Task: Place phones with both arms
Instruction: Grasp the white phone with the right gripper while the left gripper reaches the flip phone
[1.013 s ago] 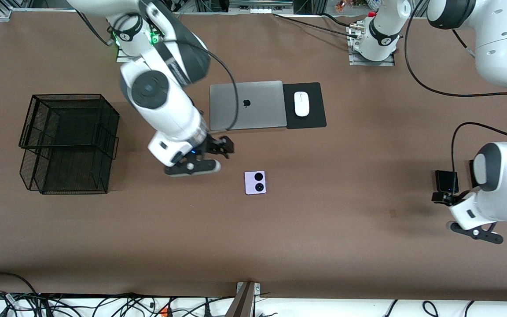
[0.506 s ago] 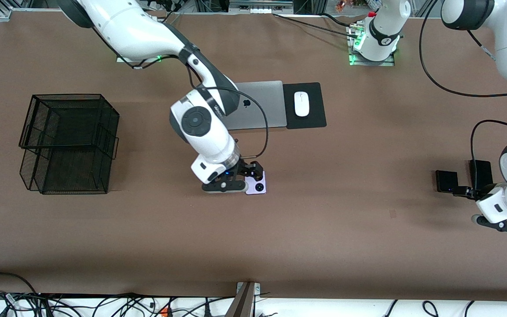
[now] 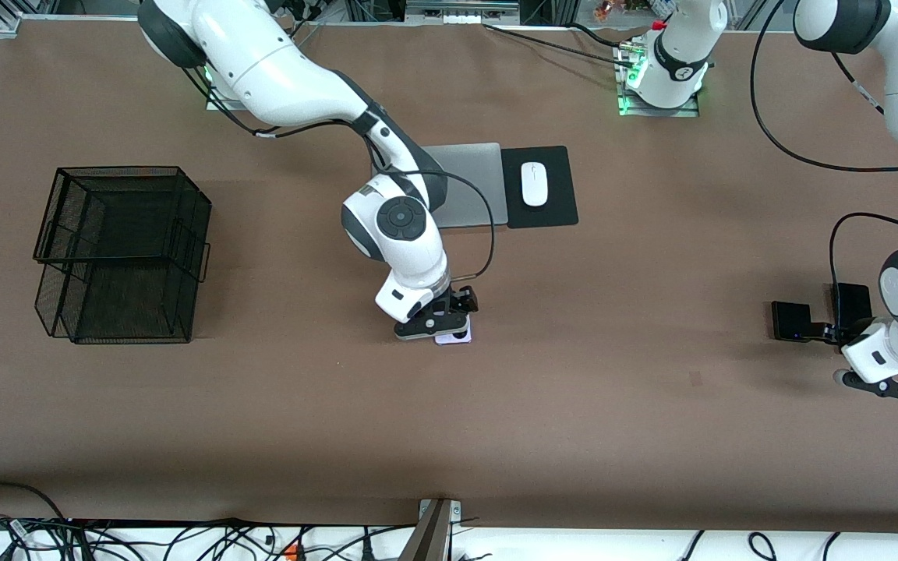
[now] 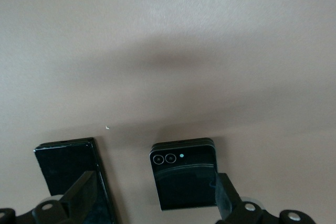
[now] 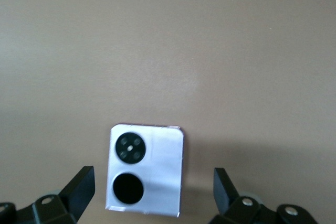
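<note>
Over lilac phone: right gripper open; left gripper open.

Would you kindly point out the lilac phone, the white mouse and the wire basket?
lilac phone (image 5: 157, 171): right wrist view, middle of its back.
white mouse (image 3: 534, 184): front view, centre of its top.
wire basket (image 3: 123, 173): front view, its top rim.

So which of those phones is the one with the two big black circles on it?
The lilac phone, lying under the open right gripper in front of the laptop. The small black phone and the long black one are dark all over.
</note>
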Tool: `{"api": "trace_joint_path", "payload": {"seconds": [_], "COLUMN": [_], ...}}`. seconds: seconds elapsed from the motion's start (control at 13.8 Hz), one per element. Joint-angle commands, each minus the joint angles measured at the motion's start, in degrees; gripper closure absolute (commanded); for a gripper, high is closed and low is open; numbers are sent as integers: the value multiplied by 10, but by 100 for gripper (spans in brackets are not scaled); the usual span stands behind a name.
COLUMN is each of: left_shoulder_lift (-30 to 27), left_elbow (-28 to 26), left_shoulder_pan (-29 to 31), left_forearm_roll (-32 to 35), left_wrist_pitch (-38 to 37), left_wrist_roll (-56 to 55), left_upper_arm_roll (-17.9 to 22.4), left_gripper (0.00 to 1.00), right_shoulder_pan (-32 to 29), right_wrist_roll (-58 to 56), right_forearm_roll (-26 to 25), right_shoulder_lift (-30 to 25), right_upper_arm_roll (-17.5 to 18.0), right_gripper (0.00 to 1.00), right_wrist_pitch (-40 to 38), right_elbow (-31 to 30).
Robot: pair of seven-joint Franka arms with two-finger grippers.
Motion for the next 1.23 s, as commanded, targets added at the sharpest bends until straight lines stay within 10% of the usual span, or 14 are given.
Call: {"api": "trace_joint_path", "payload": {"seconds": [0.0,1.16], "left_shoulder_lift": [-44,-52], "left_elbow": [-78,-147], "left_shoulder_pan": [19,30], "left_forearm_roll": [-11,-78], "left_wrist_pitch": [43,140], "left_wrist_roll": [10,-43], "left_upper_arm_roll": [-7,-7], "left_gripper": [0,0], "right_shoulder_pan": [22,53], "right_wrist_roll": [1,22], "right_forearm_roll": [-11,-18], "right_shoulder_lift": [29,45], "right_upper_arm_roll": [-24,-49], "right_gripper": [0,0], "right_wrist_pitch": [25,39], "right_elbow": [25,25]}}
